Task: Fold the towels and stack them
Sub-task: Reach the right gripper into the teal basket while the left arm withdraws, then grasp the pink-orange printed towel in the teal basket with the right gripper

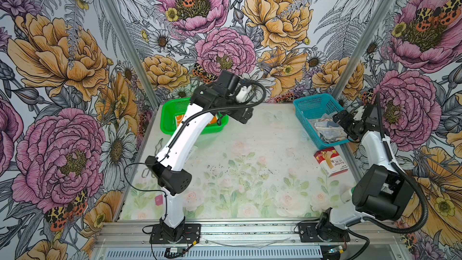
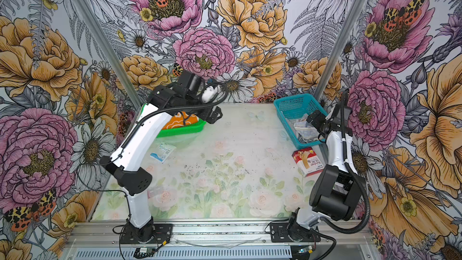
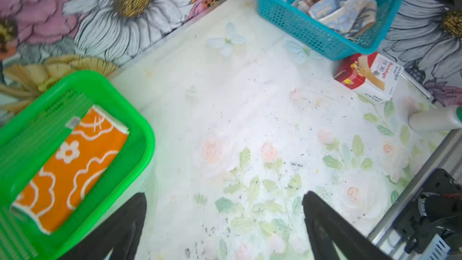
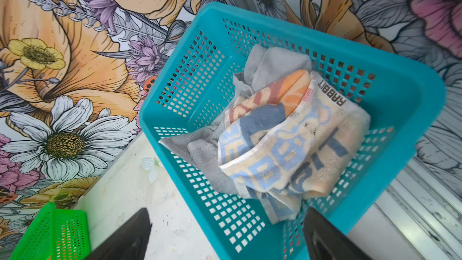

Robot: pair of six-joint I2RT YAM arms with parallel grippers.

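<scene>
Left tool (image 3: 225, 196) and right tool (image 4: 228, 211) gape empty; folded orange terry towel (image 3: 72, 166) lies in green basket (image 3: 147, 146).

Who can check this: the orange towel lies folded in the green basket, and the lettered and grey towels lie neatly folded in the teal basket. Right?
Wrong in one respect: the lettered towel and the grey towel in the teal basket are crumpled, not neatly folded, as the right wrist view shows. The orange towel does lie folded in the green basket.

The green plastic basket (image 3: 87, 77) looks glossy, the orange flower-outlined towel (image 3: 72, 168) nubby terry cloth, the teal perforated basket (image 4: 200, 76) smooth plastic, the red-white carton (image 3: 367, 78) printed card.
</scene>
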